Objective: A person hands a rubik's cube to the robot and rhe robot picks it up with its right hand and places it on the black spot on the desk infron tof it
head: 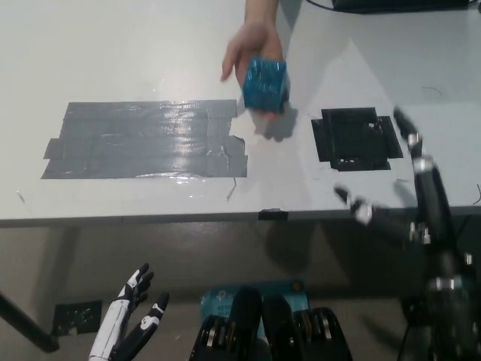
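A person's hand (pixel 252 45) reaches in from the far edge of the white desk (pixel 135 53) and holds a blue cube (pixel 264 84) in its fingers, just above the desk surface; the cube's face shows a grid of small squares and it casts a shadow on the desk right below it. The cube sits between two taped patches: a black spot (pixel 355 139) made of black tape lies near the cube, toward the robot's right and a little closer to the robot, while a wide patch of grey tape (pixel 146 141) lies on the other side of the cube, stretching away toward the robot's left. The cube touches neither patch. The robot's black right hand (pixel 406 203) is raised over the near edge of the desk, just beside the black spot on the robot's side, with its fingers spread apart and holding nothing; one finger points up past the outer edge of the black spot and another points across toward the cube, but the hand is well apart from the cube. The white left hand (pixel 128 320) rests low, below the desk edge and far from the black spot, its fingers loosely spread and empty. A small black scrap (pixel 272 214) sits at the desk's near edge, between the cube and the robot.
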